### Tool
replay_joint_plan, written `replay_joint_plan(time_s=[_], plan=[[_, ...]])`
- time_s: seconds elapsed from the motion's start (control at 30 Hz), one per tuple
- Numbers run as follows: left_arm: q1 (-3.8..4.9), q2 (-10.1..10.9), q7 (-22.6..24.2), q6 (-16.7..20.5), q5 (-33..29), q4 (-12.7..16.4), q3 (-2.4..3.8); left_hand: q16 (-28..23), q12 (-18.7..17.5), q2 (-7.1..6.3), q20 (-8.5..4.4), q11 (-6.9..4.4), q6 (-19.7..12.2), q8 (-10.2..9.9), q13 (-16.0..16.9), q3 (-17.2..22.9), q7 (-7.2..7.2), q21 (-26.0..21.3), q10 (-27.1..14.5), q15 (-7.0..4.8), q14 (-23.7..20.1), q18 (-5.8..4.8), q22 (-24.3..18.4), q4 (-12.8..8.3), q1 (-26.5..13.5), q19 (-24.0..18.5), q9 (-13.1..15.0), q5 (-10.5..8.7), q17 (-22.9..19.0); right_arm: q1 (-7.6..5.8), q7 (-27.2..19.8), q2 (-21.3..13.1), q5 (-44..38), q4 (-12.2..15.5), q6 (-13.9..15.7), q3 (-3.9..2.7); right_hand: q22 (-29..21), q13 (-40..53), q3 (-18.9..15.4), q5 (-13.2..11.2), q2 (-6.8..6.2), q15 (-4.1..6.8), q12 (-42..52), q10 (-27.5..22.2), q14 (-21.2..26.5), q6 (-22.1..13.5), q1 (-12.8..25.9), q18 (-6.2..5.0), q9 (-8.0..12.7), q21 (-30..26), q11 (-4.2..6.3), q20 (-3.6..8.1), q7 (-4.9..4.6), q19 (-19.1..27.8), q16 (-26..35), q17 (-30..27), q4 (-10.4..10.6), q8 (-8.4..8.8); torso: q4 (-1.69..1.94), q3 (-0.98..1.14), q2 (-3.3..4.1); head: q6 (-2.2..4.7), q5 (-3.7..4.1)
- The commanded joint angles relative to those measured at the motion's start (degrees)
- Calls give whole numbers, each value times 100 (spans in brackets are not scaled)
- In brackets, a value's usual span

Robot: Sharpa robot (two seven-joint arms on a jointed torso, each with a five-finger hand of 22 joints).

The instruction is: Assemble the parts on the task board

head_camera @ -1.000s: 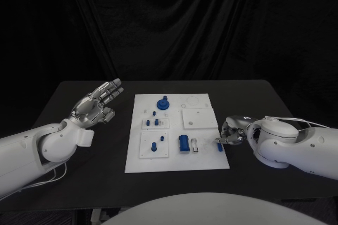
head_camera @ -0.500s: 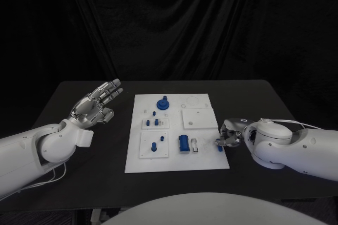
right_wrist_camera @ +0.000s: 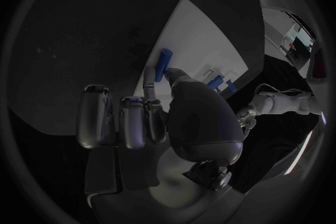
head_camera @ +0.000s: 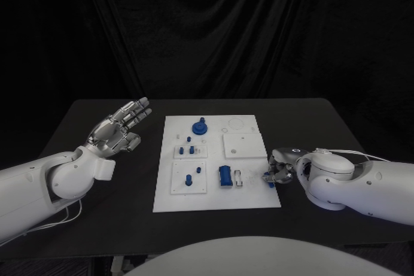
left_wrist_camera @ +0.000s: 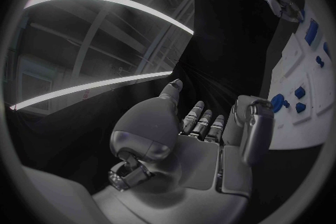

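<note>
Peg pinched at board's right edge

Board [head_camera: 216,198] sits mid-table. My left hand [head_camera: 118,128] hovers spread, well apart from it. My right hand [head_camera: 280,168] pinches a blue peg [right_wrist_camera: 164,65] over that edge, its long axis running along the board's right edge.

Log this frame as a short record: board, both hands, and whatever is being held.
board: white task board in the middle of the black table, blue parts on it
left hand: left hand raised beside the board, fingers apart, holding nothing
right hand: right hand at the board's right edge, pinching a blue peg
</note>
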State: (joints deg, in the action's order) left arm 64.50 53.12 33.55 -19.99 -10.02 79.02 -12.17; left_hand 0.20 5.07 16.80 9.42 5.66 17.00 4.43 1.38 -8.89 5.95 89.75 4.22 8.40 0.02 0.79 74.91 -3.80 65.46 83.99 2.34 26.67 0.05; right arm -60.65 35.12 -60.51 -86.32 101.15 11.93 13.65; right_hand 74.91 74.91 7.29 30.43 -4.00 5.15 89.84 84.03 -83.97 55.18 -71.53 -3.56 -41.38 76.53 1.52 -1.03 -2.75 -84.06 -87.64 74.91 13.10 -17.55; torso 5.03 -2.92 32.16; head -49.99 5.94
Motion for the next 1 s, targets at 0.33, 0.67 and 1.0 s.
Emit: replay_joint_plan(time_s=[0.33, 0.67, 1.0], plan=[[-15, -3, 23, -77, -28, -11, 7, -20, 40, -5, 33, 44, 1, 18, 7, 26, 31, 25, -12, 9, -2, -79, 1509, -10, 56, 601, 2, 42, -5, 131, -153, 3, 72, 107, 480, 39, 1098, 1509, 528, 114, 79, 36, 16, 597, -501, 167, -599, 43, 169, 23, 53, 20, 65, -99, 2, 987, -613, -94, 8, -3, 3, -1, -9], [-20, -24, 12, -77, -28, -23, 7, -20, 47, -1, 31, 50, -7, 16, 8, 32, 32, 25, -8, 7, -2, -79, 1509, -10, 56, 601, 1, 44, -5, 54, -417, -88, 1195, 394, 975, -43, 1103, 1509, 1038, -196, -6, 33, 16, 597, -512, 179, -268, 47, 186, 45, 52, 15, 65, -108, -22, 1034, -565, -152, 0, -2, 3, -1, -10], [-21, -52, 3, -85, -28, -39, 7, -20, 52, 0, 30, 52, -5, 16, 10, 34, 33, 25, -4, 7, -2, -79, 1509, -10, 56, 601, 1, 45, -5, -5, -680, 131, 2177, 303, 1036, -59, 1105, 1509, 1155, -401, -20, 37, 16, 597, -518, 183, 11, 48, 202, 57, 57, 18, 74, -113, -38, 1062, -406, -171, 21, -5, 1, -1, 15]])
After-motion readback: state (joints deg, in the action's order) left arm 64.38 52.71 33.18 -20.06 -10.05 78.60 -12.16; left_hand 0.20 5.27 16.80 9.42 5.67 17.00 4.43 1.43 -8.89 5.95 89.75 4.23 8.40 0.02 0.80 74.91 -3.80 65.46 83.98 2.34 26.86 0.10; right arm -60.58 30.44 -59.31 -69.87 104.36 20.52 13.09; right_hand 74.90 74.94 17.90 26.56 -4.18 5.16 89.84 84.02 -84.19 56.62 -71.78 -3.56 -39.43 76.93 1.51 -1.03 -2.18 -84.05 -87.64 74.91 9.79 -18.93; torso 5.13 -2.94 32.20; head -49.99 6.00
